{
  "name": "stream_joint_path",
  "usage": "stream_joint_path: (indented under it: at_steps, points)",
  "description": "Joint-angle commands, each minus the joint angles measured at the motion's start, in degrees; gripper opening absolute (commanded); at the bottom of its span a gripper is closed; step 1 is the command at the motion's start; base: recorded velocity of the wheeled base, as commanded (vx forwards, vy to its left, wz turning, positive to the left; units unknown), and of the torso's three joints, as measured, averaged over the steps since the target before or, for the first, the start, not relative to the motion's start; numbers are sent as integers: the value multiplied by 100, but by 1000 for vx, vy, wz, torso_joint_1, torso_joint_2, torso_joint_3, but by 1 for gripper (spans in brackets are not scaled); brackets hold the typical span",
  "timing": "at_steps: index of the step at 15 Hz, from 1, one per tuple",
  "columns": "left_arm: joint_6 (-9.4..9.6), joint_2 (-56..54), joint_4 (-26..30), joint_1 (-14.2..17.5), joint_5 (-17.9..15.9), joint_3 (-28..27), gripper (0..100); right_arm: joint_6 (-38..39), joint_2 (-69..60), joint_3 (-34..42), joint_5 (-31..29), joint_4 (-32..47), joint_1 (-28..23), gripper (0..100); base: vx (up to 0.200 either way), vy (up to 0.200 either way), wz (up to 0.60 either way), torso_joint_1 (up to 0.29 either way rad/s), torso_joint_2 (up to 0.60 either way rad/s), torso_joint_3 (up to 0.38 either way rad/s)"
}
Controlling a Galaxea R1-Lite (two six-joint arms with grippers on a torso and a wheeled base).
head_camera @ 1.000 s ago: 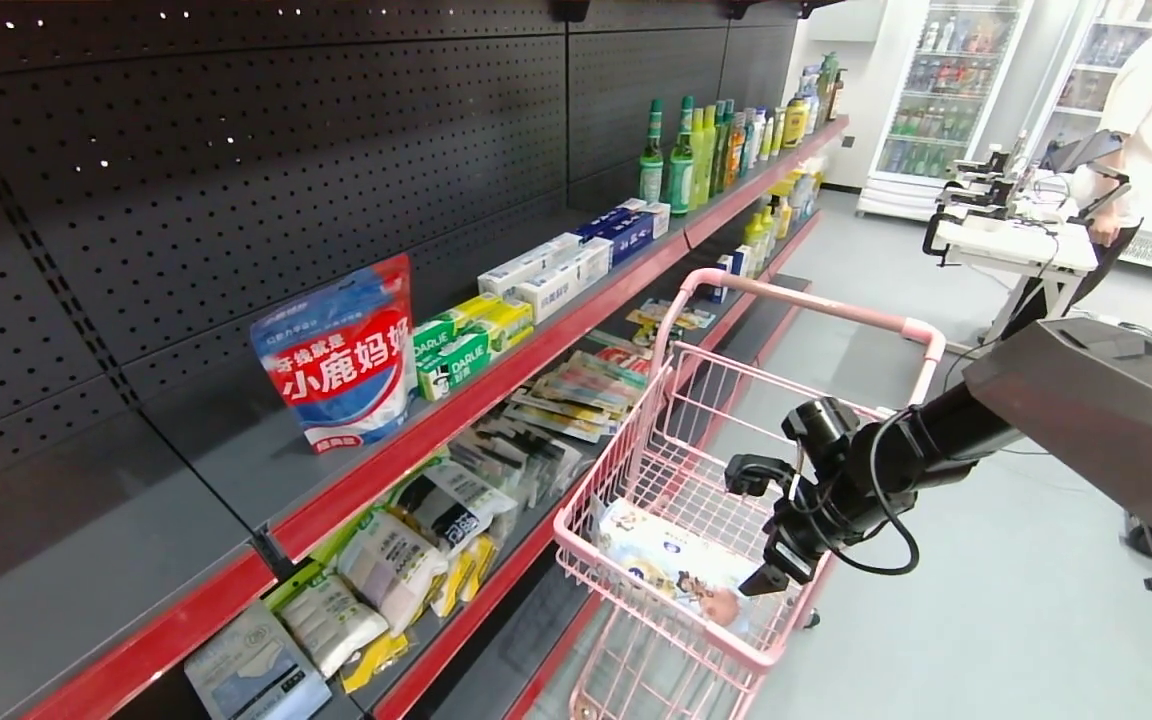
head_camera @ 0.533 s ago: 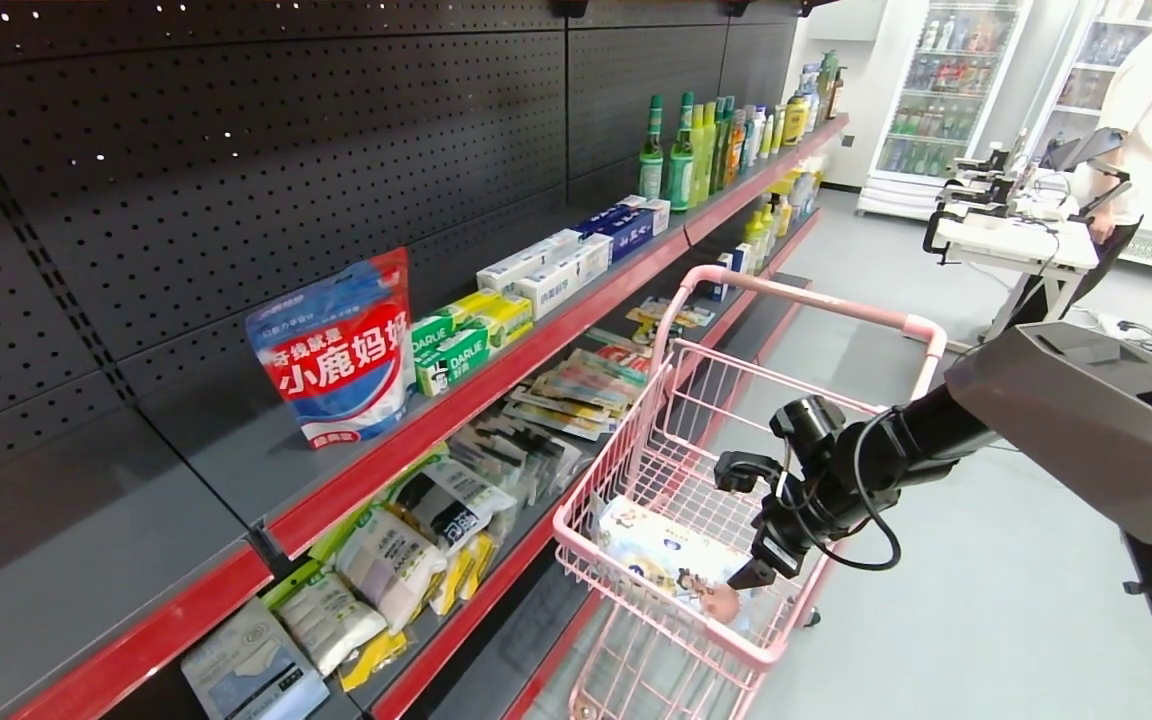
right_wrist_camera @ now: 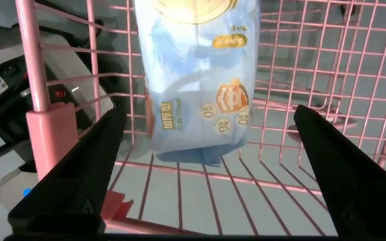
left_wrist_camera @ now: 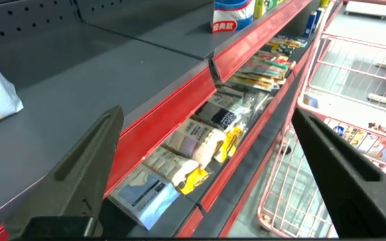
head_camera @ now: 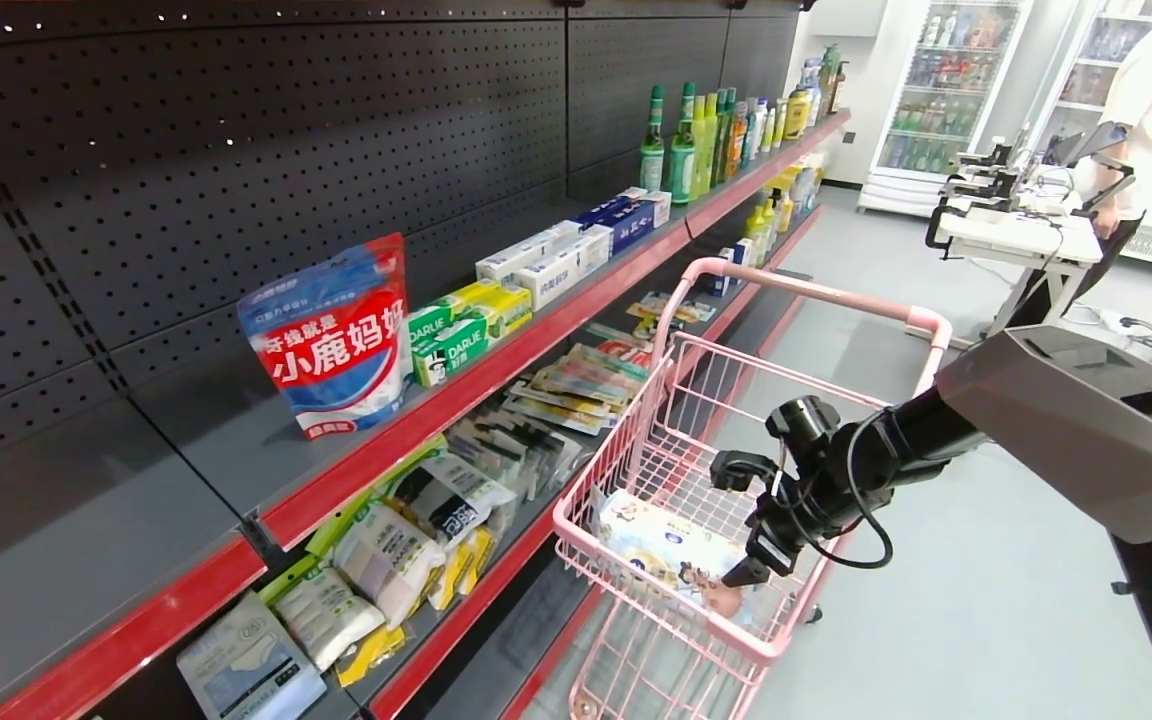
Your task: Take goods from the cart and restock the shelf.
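One soft pack (right_wrist_camera: 196,80) lies in the pink cart (head_camera: 921,325). Your right gripper (head_camera: 744,572) hangs open above it; coming down crooked, it could snag the cart's side.

Grey floor (head_camera: 986,620) extending beyond the right gripper (head_camera: 744,562) to glass-door drinks fridges (head_camera: 946,90) and a white desk (head_camera: 1016,240), black pegboard wall (head_camera: 236,150) to its left.

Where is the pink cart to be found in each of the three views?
Head view: the pink cart beside the shelf, right pincer over its basket.
Left wrist view: the cart beyond the red shelf edge.
Right wrist view: its pink corner post and wire floor.
Shared landmark, head and right wrist: the pale blue pack lying inside.
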Motion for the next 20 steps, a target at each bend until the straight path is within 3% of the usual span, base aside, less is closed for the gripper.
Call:
stream_joint_path:
  at_steps: [1,20]
  points:
    - [-4,5,-1,0,-2,1,100,37,50,19,8,1,57,100,0,0,0,0,0,0]
    - [-4,5,-1,0,-2,1,100,256,252,-104,166,-25,145,100,0,0,0,-56,141,83]
